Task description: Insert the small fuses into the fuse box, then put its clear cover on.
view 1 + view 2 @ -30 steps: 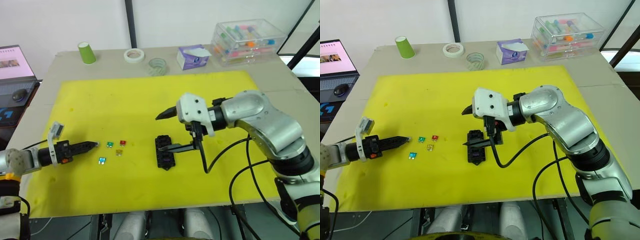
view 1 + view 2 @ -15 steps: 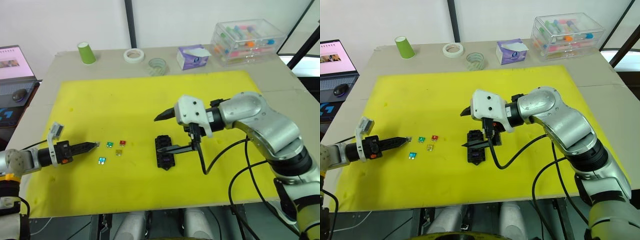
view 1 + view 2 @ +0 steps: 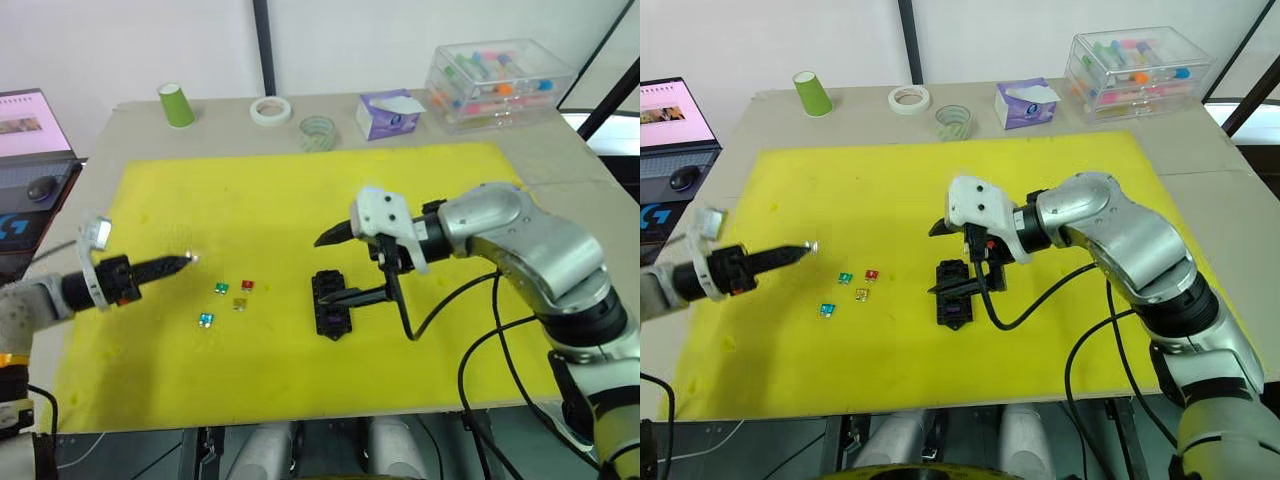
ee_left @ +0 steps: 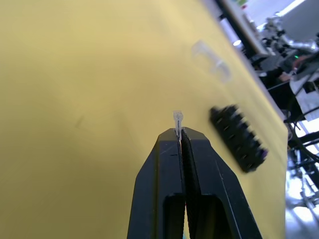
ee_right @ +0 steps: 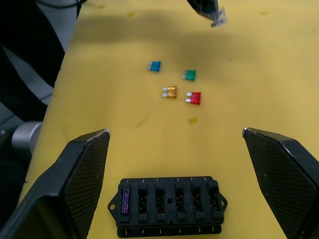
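The black fuse box [image 3: 329,303] lies mid-mat with one purple fuse [image 5: 125,200] in an end slot. My right gripper [image 3: 330,268] hovers open just above it, one finger on each side. Green [image 3: 221,288], red [image 3: 247,286], yellow [image 3: 239,304] and teal [image 3: 204,320] fuses lie loose to the box's left. My left gripper [image 3: 188,261], raised above the mat left of those fuses, is shut on a tiny grey-clear fuse [image 4: 177,118] at its tips. In the left wrist view the clear cover [image 4: 212,59] rests on the mat beyond the fuse box [image 4: 237,144].
The yellow mat [image 3: 250,200] covers most of the table. Along the back edge stand a green cup [image 3: 175,104], two tape rolls [image 3: 270,110] [image 3: 317,131], a purple tissue box [image 3: 388,113] and a clear case of coloured tubes [image 3: 498,82]. A screen [image 3: 30,125] sits at the far left.
My left gripper has lifted off the mat with the grey-clear fuse and now sits higher and further back. The right gripper stays over the fuse box.
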